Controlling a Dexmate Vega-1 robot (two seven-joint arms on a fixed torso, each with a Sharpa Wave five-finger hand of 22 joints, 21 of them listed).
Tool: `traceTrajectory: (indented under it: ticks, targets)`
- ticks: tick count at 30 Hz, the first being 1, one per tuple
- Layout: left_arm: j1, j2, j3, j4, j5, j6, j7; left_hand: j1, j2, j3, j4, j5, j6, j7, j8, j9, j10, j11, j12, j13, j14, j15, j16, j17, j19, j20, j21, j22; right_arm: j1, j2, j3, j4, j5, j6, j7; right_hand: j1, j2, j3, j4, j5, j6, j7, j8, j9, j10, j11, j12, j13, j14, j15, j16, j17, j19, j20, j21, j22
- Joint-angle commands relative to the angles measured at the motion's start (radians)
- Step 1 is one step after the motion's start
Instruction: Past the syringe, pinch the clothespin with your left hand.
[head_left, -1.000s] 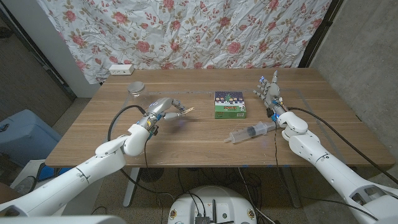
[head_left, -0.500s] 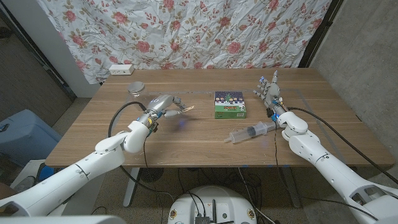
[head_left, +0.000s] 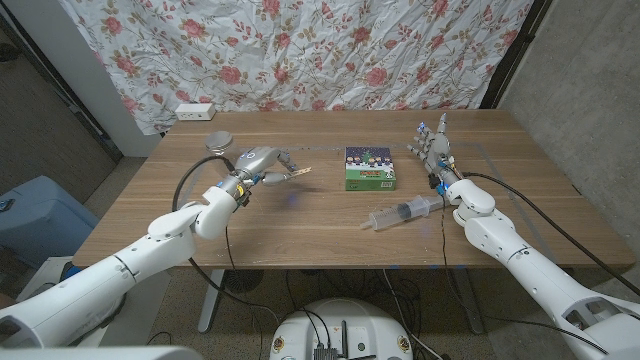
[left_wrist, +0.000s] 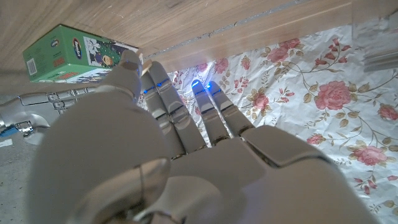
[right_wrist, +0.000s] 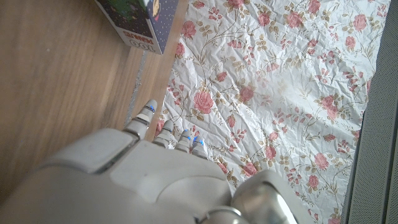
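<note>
One wooden clothespin (head_left: 296, 174) is pinched in the fingertips of the left hand (head_left: 262, 162), lifted just above the table (head_left: 300, 215) left of centre. One green box (head_left: 369, 168) is seen at 3 o'clock from the clothespin, and one syringe (head_left: 402, 212) lies at about 4 o'clock from it, near the front edge. The right hand (head_left: 434, 149) is held upright at 3 o'clock from the box, its fingers straight, a little apart and holding nothing. One small round dish (head_left: 218, 142) (apparently glass) is placed at 10 o'clock from the left hand. The table is of brown wood; a floral cloth (head_left: 300, 50) is hung behind it, with one white power strip (head_left: 194, 111) at its foot.
</note>
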Motion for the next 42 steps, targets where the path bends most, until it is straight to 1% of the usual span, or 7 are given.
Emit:
traceTrajectory:
  ticks: [1,7,9,16,24,35,42]
  targets:
    - [-0.017,0.051,0.004,-0.025,0.07,-0.014,-0.045,-0.008,-0.003,-0.008,0.0,0.009,-0.008,-0.003,-0.004,0.002,-0.008,-0.001,-0.004,0.001,-0.009,-0.133,-0.004,-0.001,-0.011,0.002,-0.005,0.003,0.0,0.0,0.0,-0.001,0.0,-0.001,0.0,0.001,0.08,-0.007,-0.001,0.005,0.002,-0.001,0.0,0.003,0.001,-0.006,-0.003,0.004,0.002,-0.037,0.0,0.005,0.003,0.003,-0.002,0.005]
    - [-0.033,0.088,0.013,-0.043,0.123,-0.033,-0.097,-0.011,-0.002,-0.009,-0.001,0.01,-0.012,-0.003,-0.003,0.002,-0.016,-0.001,-0.005,0.001,-0.027,-0.139,-0.009,-0.003,-0.024,0.001,-0.009,0.003,0.0,0.0,0.0,-0.001,0.0,0.0,0.0,0.001,0.08,-0.007,-0.001,0.005,0.003,-0.001,0.0,0.003,0.003,-0.002,-0.003,0.004,0.003,-0.036,0.0,0.005,0.003,0.003,-0.002,0.005]
    - [-0.034,0.09,0.011,-0.044,0.122,-0.038,-0.107,-0.014,-0.001,-0.01,-0.001,0.011,-0.023,-0.009,-0.006,0.002,-0.023,-0.001,-0.006,0.001,-0.034,-0.138,-0.01,-0.003,-0.028,0.003,-0.01,0.003,0.0,0.0,0.0,-0.001,0.0,0.0,0.0,0.001,0.08,-0.007,-0.001,0.005,0.004,-0.001,0.001,0.003,0.002,-0.003,-0.003,0.004,0.002,-0.036,0.0,0.005,0.003,0.003,-0.002,0.005]
    - [-0.042,0.112,0.01,-0.059,0.111,-0.04,-0.205,-0.019,0.001,-0.012,0.0,0.011,-0.033,-0.01,-0.007,0.002,-0.038,-0.001,-0.008,0.001,-0.044,-0.136,-0.01,-0.003,-0.04,0.006,-0.012,0.003,0.0,0.0,0.0,0.0,0.0,0.0,0.0,0.001,0.08,-0.007,-0.001,0.005,0.002,-0.001,0.0,0.003,0.003,-0.003,-0.003,0.005,0.003,-0.035,0.0,0.006,0.004,0.003,-0.002,0.005]
    - [-0.038,0.125,0.002,-0.06,0.12,-0.041,-0.228,-0.022,0.003,-0.013,0.0,0.011,-0.036,-0.01,-0.006,0.002,-0.043,-0.001,-0.008,0.001,-0.047,-0.134,-0.009,-0.003,-0.043,0.007,-0.012,0.003,0.0,0.0,0.0,0.0,0.0,0.0,0.0,0.001,0.08,-0.007,-0.001,0.005,0.003,-0.001,0.0,0.003,0.002,-0.005,-0.003,0.005,0.003,-0.036,-0.001,0.006,0.003,0.003,-0.002,0.005]
    - [-0.045,0.138,0.014,-0.047,0.189,-0.036,-0.243,-0.026,0.008,-0.013,0.001,0.012,-0.05,-0.014,-0.007,0.002,-0.055,-0.001,-0.008,0.001,-0.052,-0.131,-0.008,-0.002,-0.04,0.005,-0.008,0.004,0.0,0.0,0.0,0.0,0.0,0.0,0.0,0.001,0.08,-0.007,-0.001,0.005,0.002,0.0,0.0,0.003,0.001,-0.004,-0.003,0.005,0.003,-0.037,-0.001,0.006,0.003,0.003,-0.002,0.005]
    - [-0.035,0.14,0.015,-0.045,0.231,-0.012,-0.216,-0.027,0.009,-0.013,0.0,0.012,-0.056,-0.018,-0.008,0.002,-0.061,-0.002,-0.008,0.001,-0.054,-0.13,-0.008,-0.002,-0.04,0.003,-0.007,0.004,0.0,0.0,0.0,0.0,0.0,0.0,0.0,0.001,0.08,-0.007,-0.001,0.006,0.003,-0.001,0.0,0.003,0.002,-0.007,-0.003,0.005,0.003,-0.036,-0.001,0.006,0.004,0.003,-0.002,0.005]
